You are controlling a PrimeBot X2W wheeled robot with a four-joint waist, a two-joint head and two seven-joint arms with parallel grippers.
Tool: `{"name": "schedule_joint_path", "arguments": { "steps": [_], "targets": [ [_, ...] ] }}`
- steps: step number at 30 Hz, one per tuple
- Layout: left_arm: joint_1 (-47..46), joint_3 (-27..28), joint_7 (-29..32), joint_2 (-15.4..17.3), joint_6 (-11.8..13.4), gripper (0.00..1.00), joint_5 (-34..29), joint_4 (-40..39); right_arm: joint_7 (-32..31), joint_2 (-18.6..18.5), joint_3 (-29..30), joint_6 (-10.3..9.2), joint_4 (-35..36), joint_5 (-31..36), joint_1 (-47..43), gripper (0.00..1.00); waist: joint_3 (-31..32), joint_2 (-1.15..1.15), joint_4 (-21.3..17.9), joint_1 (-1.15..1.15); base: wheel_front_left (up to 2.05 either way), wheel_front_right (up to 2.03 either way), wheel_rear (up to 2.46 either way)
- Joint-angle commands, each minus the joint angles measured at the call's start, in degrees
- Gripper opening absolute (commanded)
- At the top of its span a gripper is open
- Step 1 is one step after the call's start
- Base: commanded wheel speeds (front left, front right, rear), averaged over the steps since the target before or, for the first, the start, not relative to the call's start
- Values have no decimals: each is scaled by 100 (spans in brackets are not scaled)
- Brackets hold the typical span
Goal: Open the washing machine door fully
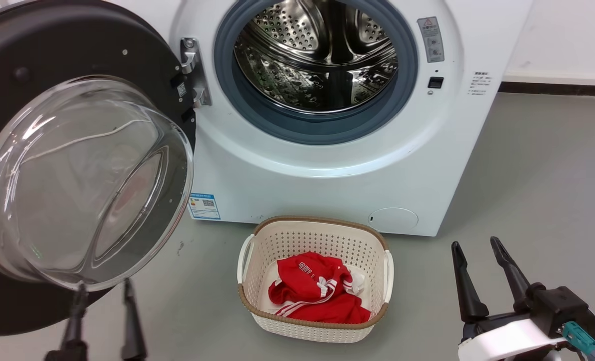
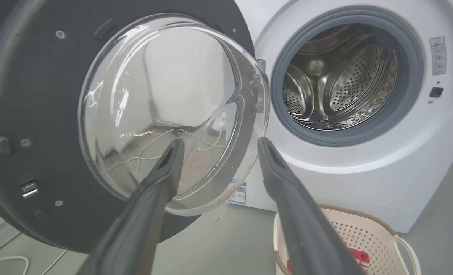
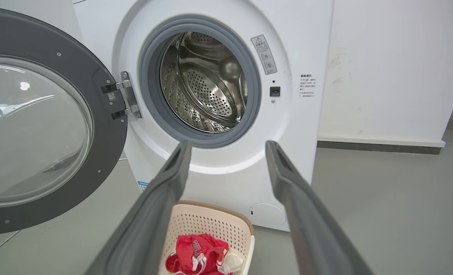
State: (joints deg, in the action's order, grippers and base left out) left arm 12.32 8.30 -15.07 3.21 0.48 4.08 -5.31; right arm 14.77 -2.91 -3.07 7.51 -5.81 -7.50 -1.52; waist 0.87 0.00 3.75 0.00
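The round glossy black washing machine door with its clear glass bowl stands swung open from the white front-loading washing machine. It is just ahead of the left gripper, whose jaws are parted and empty. Right gripper: jaws parted, empty, well apart from the door.

No word can be read. On the washing machine, a red warning triangle is printed on a grey sticker just right of the drum opening. A QR code is shown on a blue label below and left of that opening. Small print farther right is illegible.
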Motion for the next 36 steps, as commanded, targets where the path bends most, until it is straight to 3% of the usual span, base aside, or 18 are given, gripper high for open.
{"name": "schedule_joint_path", "arguments": {
  "steps": [1,9,17,36],
  "targets": [
    [-79,-76,-14,-7,-30,100,-43,-25,-11,7,15,-4,28,73,-51,100,16,0,-44,0,0,0,0],
    [-515,-616,-14,-16,-241,100,-74,89,-147,8,75,-4,293,178,-35,100,41,0,-376,0,0,0,0],
    [-666,-577,-14,-24,-251,100,79,263,-251,9,171,-3,376,205,-129,100,31,0,-697,0,0,0,0],
    [-598,-511,-14,-31,-204,100,52,406,-252,8,120,-4,292,133,-98,100,-4,0,-768,0,0,0,0]
  ]
}}
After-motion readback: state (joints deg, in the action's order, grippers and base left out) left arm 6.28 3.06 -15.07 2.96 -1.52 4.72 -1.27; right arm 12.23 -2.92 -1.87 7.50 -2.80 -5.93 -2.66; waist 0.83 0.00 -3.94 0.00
